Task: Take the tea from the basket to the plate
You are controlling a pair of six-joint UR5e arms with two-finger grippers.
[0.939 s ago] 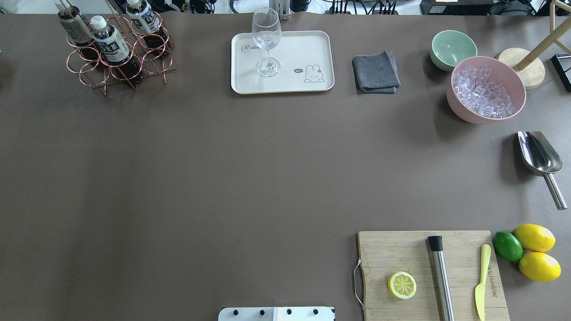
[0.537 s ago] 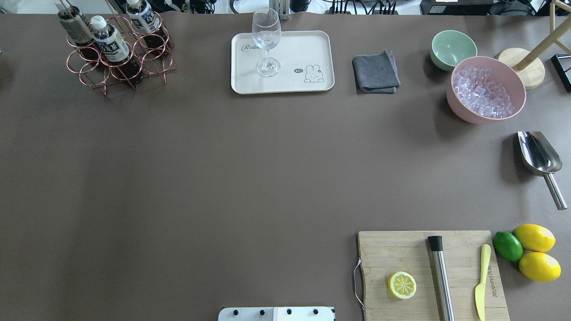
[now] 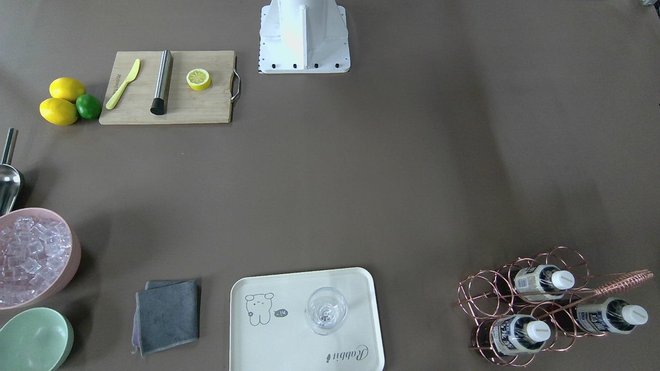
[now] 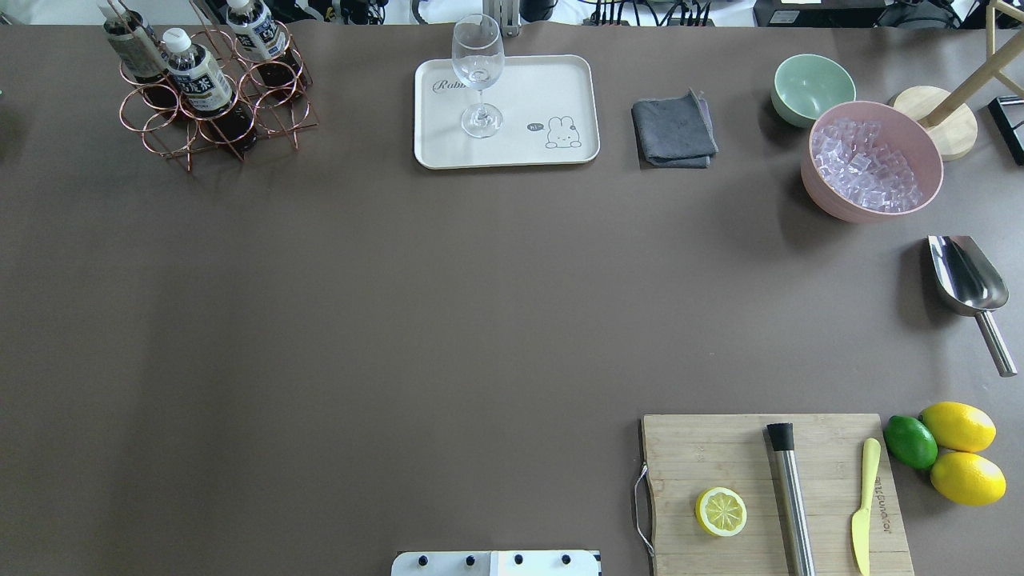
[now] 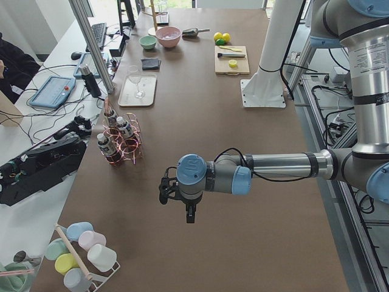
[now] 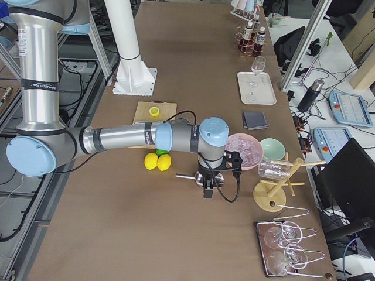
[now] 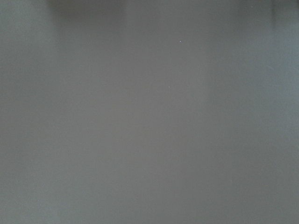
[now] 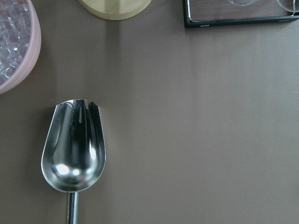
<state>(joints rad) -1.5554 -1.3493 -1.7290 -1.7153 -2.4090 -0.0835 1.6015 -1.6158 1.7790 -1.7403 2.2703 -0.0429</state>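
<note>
left arm (image 5: 279, 165): forearm stretched level over the table (image 4: 400, 320), wrist bent so the tool points straight down
left gripper (image 5: 189, 214): over bare tabletop, well apart from the basket (image 4: 216, 120); jaw opening can't be judged, side view only
right arm (image 6: 129, 137): forearm level, wrist turned down
right gripper (image 6: 207, 191): above the scoop (image 8: 74, 149), near the pink ice bowl (image 4: 814, 192); jaws unreadable too
tea bottles (image 4: 196, 76): all three upright in basket rings
plate (image 4: 560, 80): beside the basket at the far edge, wine glass (image 4: 478, 72) standing on it
</note>
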